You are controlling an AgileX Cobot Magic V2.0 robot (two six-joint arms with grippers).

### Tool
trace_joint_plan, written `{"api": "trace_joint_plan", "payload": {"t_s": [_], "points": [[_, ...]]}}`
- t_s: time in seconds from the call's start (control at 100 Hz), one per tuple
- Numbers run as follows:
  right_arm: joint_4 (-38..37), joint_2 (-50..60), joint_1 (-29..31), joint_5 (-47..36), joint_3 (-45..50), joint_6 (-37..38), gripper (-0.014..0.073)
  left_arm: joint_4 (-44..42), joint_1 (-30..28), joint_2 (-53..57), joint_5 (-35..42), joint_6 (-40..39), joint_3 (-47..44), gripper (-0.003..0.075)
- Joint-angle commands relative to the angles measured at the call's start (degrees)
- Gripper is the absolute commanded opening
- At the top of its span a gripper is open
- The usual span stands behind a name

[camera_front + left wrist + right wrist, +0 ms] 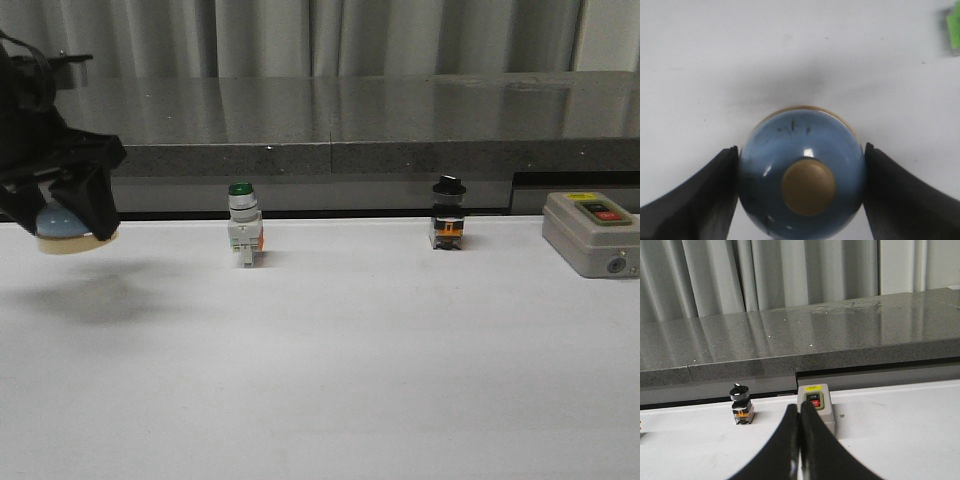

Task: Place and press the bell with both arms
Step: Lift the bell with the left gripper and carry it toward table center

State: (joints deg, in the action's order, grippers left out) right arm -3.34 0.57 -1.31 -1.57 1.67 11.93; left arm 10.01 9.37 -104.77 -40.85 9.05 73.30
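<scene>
The light-blue bell [66,228] with a cream base hangs in my left gripper [62,215] at the far left of the front view, held a little above the white table, with its shadow below. In the left wrist view the blue dome [801,170] with its cream button sits between both black fingers [700,195], which press its sides. My right gripper [800,412] is shut and empty, and shows only in the right wrist view, out of the front view.
A green-capped white push-button switch [244,224] stands at the table's back, left of centre. A black-capped switch [447,214] stands right of centre. A grey two-button box [592,232] sits at the far right. A dark stone ledge [330,140] runs behind the table.
</scene>
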Motion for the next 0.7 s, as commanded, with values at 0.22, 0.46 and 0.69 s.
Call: {"api": "trace_joint_plan", "payload": {"t_s": [0.22,0.46,0.69], "points": [[0.1,1.2,0.2,-4.9,-1.1,-0.2,-0.0064,2.2,9.0,8.0,-1.9,0.0,1.6,0.0188],[0.1,1.2,0.2,-4.9,-1.1,-0.2,-0.0064,2.3,18.3,6.1,3.7,0.0,1.6,0.0188],[0.1,1.2,0.2,-4.9,-1.1,-0.2,-0.0064,2.1,24.9,1.6,8.0,0.0,3.8,0.0188]]}}
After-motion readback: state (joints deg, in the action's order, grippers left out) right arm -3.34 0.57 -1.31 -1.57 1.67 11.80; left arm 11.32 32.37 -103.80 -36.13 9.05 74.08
